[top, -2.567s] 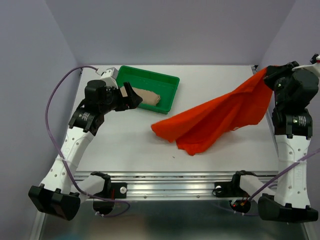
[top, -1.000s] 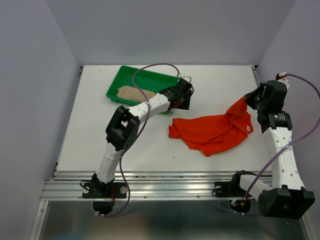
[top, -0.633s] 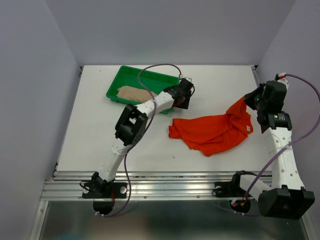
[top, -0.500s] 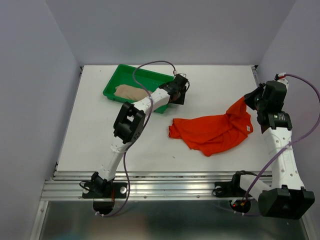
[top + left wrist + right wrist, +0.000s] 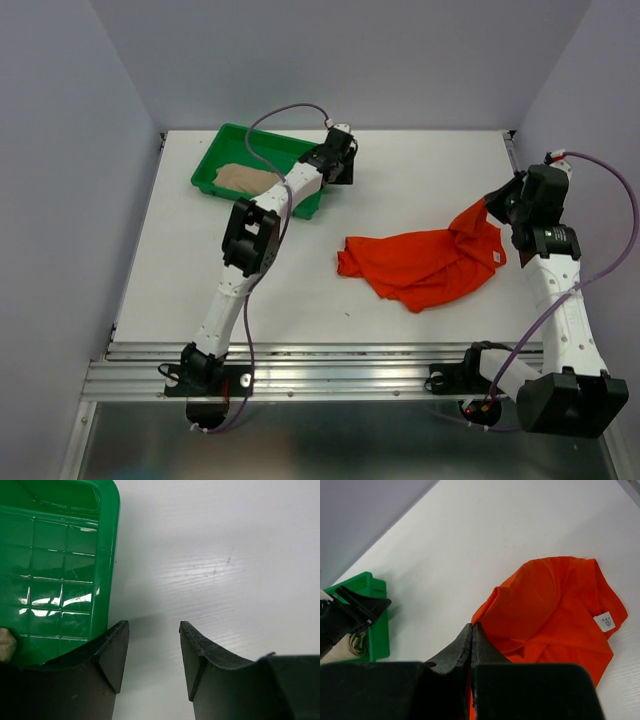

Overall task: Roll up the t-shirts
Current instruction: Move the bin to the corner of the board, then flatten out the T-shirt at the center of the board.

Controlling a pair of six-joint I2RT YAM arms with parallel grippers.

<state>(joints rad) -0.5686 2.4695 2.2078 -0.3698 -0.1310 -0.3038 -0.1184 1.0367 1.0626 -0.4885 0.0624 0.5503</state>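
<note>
The orange shirt (image 5: 425,262) is spread crumpled on the table (image 5: 420,165), right of centre. Its long axis runs left to right, and its right end is lifted to the right pincer (image 5: 471,628), which is clamped on that edge. The beige shirt (image 5: 243,177) is laid along the green tray (image 5: 270,148). The left pincer (image 5: 152,647) is held apart at the tray's right end, with nothing between its fingers. In the left wrist view only a sliver of beige cloth is seen.

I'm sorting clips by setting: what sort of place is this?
Probably a robotics lab cell: left arm and right arm bolted to a metal rail, plain lavender walls around a white table, with a green tray and orange t-shirt on it.
</note>
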